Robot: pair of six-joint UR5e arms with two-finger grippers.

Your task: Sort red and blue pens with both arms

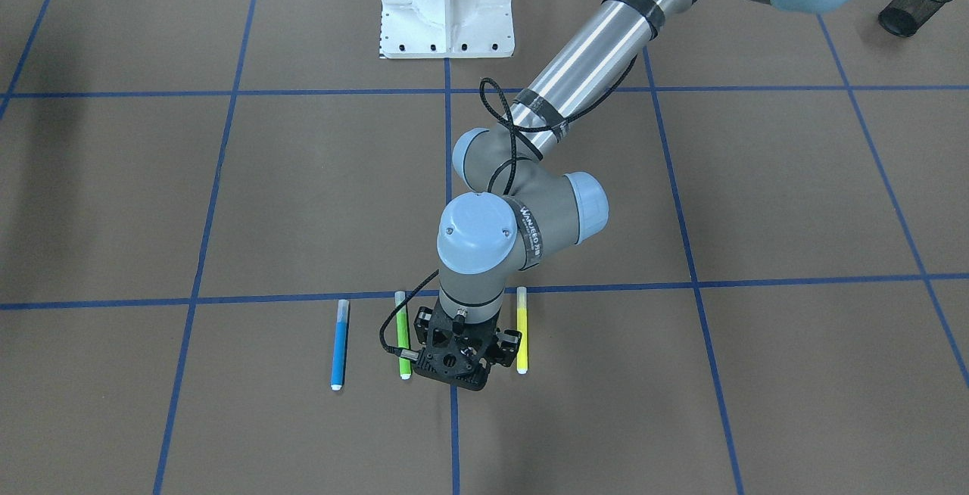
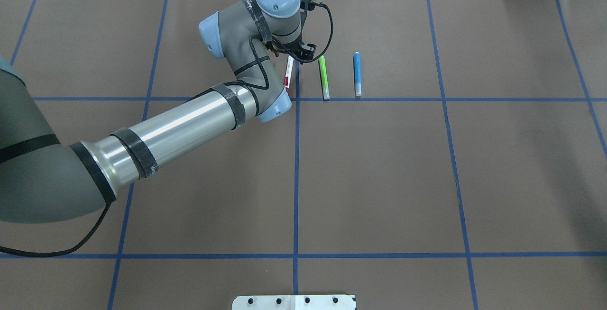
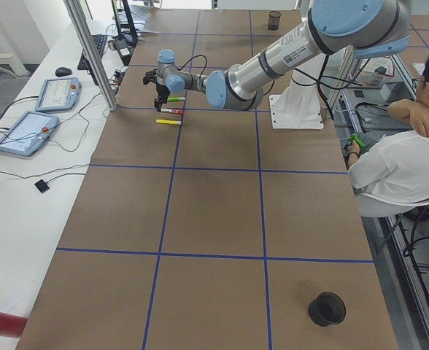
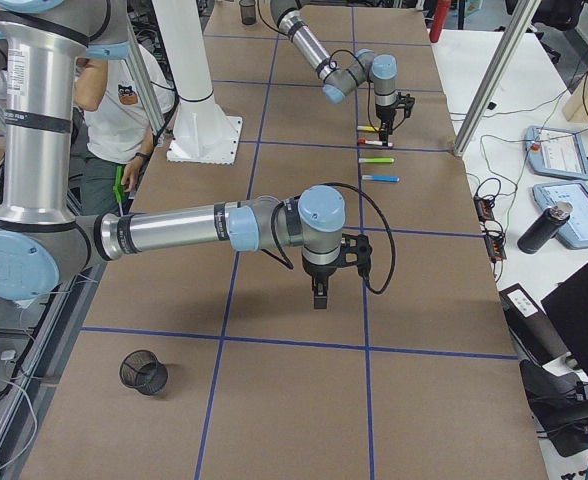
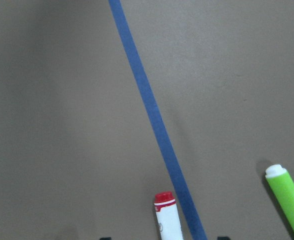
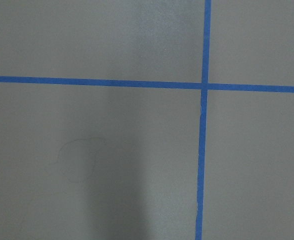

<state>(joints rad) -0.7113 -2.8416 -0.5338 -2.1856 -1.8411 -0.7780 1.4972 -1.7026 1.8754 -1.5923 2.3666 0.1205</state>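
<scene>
We count four markers: one white pen with a red cap, one blue pen, one green marker, one yellow marker. We count two robot arms, the left arm and the right arm; two black cups, a near cup and a far cup; one white pedestal; two control tablets; one seated person; one brown table.
</scene>
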